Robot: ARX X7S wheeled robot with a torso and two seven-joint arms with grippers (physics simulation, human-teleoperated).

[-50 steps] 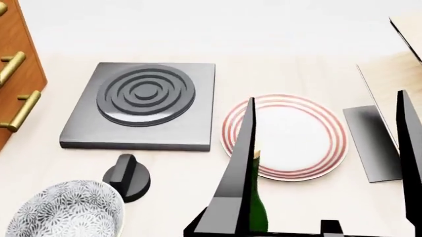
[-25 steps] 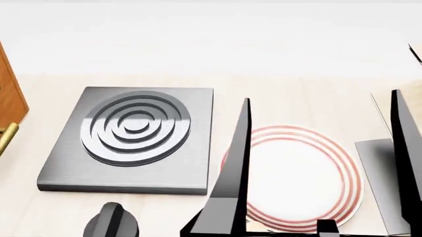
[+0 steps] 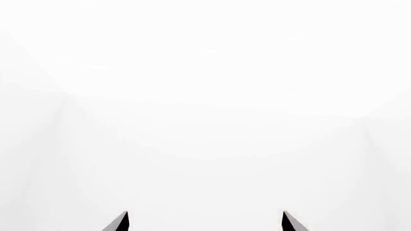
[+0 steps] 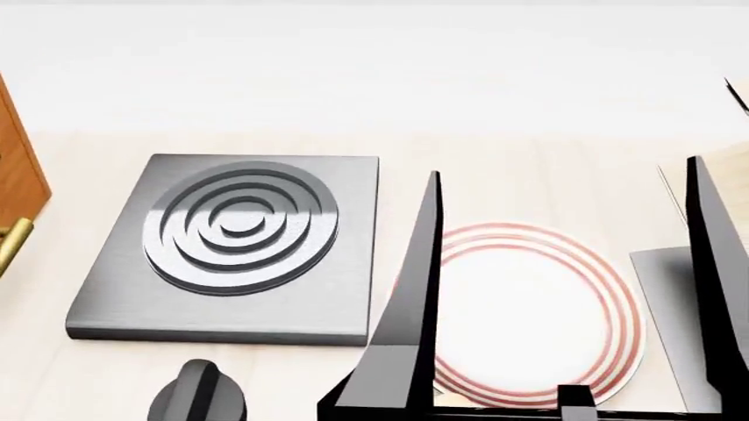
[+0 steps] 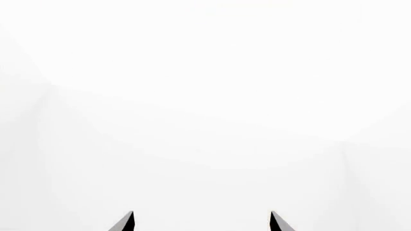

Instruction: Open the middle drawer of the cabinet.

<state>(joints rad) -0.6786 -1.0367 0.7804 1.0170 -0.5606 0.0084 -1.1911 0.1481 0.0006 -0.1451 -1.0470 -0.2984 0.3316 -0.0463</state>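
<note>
Only a sliver of the orange-brown cabinet (image 4: pixel 17 167) shows, at the left edge of the head view. The end of one brass handle (image 4: pixel 10 244) pokes in below it. I cannot tell which drawer that handle belongs to, and the middle drawer's front is out of view. My right gripper (image 4: pixel 562 289) stands open in the foreground over the plate, far right of the cabinet, its two black fingers (image 4: pixel 418 307) wide apart. In both wrist views the left gripper (image 3: pixel 205 219) and right gripper (image 5: pixel 201 219) face blank white with nothing between the tips.
A grey burner slab with concentric rings (image 4: pixel 240 230) lies between the cabinet and the gripper. A black knob (image 4: pixel 199 400) sits in front of it. A white plate with red rings (image 4: pixel 527 307) lies under the gripper. A grey flat panel (image 4: pixel 662 289) is at the right.
Over the last second the head view shifted, so the cabinet slid almost off the left edge and the bowl and green bottle dropped out of sight. Since half a second ago, hardly anything moved.
</note>
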